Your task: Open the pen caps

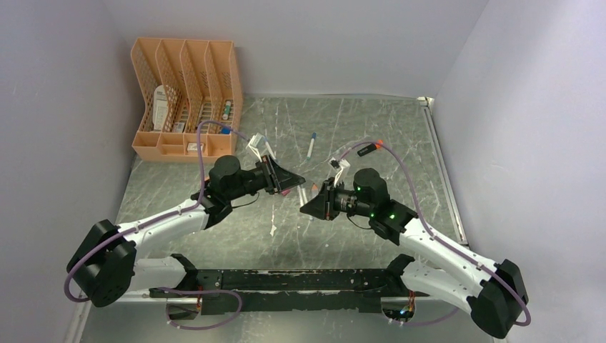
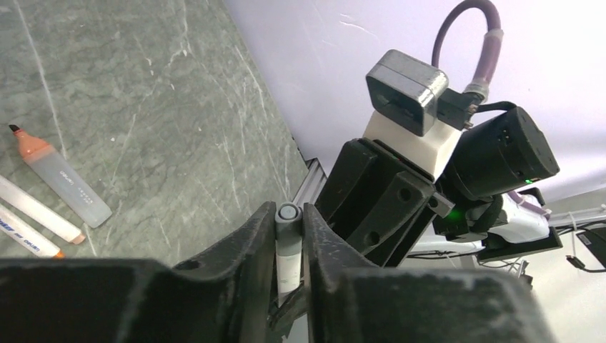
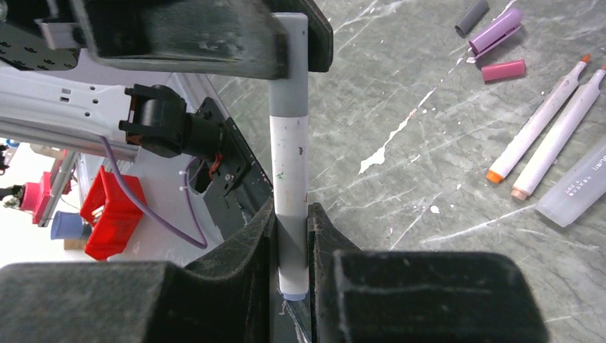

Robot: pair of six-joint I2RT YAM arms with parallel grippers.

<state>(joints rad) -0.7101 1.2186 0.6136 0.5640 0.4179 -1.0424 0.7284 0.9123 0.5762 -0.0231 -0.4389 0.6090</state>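
Note:
Both grippers hold one pen in the air between them. My left gripper (image 1: 291, 181) (image 2: 289, 216) is shut on its grey cap (image 2: 289, 223). My right gripper (image 1: 310, 206) (image 3: 291, 230) is shut on the white barrel (image 3: 289, 168). In the right wrist view the grey cap (image 3: 289, 86) still sits on the barrel and runs up into the left fingers. Loose grey (image 3: 472, 16), purple (image 3: 495, 32) and pink (image 3: 503, 70) caps lie on the table.
Uncapped white pens (image 3: 536, 128) (image 3: 564, 132) and a thick clear marker (image 2: 61, 179) lie on the table beside the grippers. A blue-capped pen (image 1: 311, 145) and a black and orange marker (image 1: 368, 148) lie farther back. An orange file rack (image 1: 187, 100) stands at the back left.

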